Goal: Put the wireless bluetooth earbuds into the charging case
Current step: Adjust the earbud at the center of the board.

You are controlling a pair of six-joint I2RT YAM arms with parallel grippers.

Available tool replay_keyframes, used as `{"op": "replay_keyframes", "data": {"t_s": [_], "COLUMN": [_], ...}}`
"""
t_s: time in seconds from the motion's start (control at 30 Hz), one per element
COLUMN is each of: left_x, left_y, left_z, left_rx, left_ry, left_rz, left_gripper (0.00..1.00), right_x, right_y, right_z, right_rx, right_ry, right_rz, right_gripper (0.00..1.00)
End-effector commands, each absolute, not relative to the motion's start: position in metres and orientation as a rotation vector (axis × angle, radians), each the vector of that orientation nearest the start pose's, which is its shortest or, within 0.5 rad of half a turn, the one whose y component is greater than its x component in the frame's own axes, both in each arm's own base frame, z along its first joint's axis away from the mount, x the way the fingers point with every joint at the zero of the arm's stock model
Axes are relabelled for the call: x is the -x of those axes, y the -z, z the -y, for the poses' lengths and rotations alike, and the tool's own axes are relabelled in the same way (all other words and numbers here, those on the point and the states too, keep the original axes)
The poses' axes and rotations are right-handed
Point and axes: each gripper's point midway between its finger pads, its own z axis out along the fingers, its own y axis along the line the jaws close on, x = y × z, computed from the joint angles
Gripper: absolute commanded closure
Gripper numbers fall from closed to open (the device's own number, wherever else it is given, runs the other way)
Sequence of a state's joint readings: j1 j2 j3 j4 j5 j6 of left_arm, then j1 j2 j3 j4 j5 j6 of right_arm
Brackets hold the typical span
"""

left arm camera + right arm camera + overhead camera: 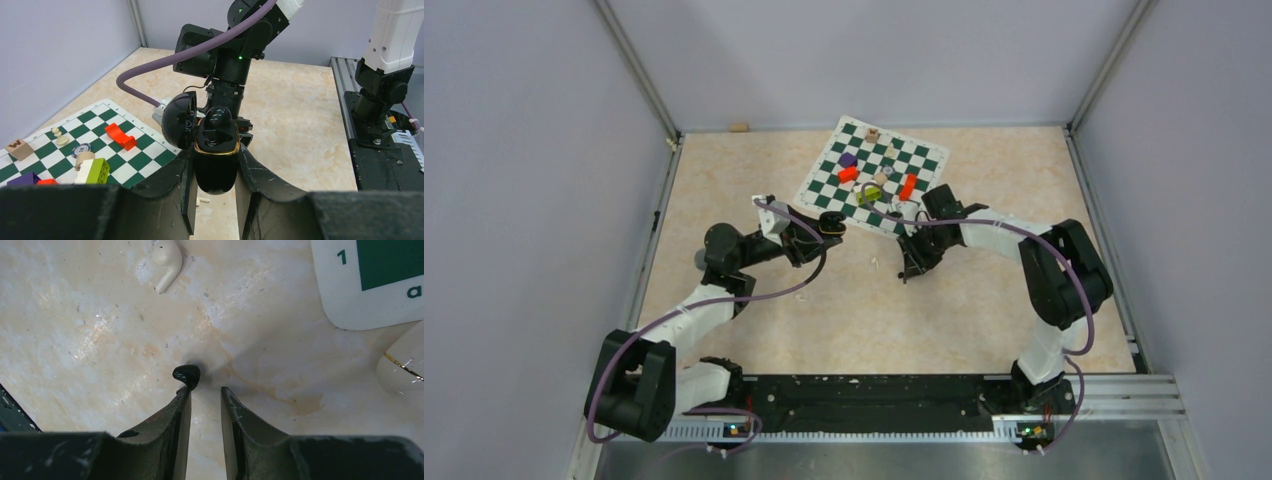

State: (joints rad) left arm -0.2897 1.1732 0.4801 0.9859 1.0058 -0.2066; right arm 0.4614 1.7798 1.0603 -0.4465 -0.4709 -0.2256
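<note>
My left gripper (pixel 215 167) is shut on the charging case (pixel 216 160), a glossy black pod with a gold rim, held off the table. Its lid (pixel 177 122) hangs open to the left. A glossy black rounded piece (pixel 220 116) sits in the case's far part. In the top view the case (pixel 831 224) is at the chessboard's near corner. One black earbud (pixel 186 375) lies on the table, touching the tip of my right gripper's left finger (pixel 183 402). My right gripper (pixel 205 390) points down at the table, open by a narrow gap with nothing between its fingers.
The chessboard (pixel 919 160) at the back holds red blocks (pixel 908 186), a green brick (pixel 93 171), a purple block (pixel 848 159) and chess pieces. A white earbud (pixel 166 260) and a white gold-rimmed case (pixel 402 367) lie near my right gripper. The board's corner (pixel 345 300) is close.
</note>
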Motion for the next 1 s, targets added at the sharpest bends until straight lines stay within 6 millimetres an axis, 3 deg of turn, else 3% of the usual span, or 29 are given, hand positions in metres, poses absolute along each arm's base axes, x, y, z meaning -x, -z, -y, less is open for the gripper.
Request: {"op": "replay_keyframes", "data": {"t_s": [0.0,0.4,0.77,0.97], "left_x": [-0.248,-0.248,-0.247,-0.247], "left_y": [-0.268,-0.268,-0.268,-0.273], "left_z": [0.235,0.235,0.234,0.232], "left_rx": [-0.963,-0.963,-0.965,-0.962], "left_ry": [1.013,1.013,1.009,1.002], "left_rz": [-1.093,-1.093,-1.093,-1.08], "left_gripper": [1.0,1.0,1.0,1.0], "right_x": [-0.301,-0.312,-0.326,-0.316], "right_y": [-0.024,-0.014,-0.079,-0.077], "right_z": [-0.222,-0.213,-0.212,-0.216], "right_rx": [1.013,1.024,1.098,1.194], "right_ry": [-0.661,-0.485,-0.411,-0.374], "right_rz": [-2.493,-2.519,-2.436,-2.529], "right_gripper": [0.72,0.73,0.73,0.7]}}
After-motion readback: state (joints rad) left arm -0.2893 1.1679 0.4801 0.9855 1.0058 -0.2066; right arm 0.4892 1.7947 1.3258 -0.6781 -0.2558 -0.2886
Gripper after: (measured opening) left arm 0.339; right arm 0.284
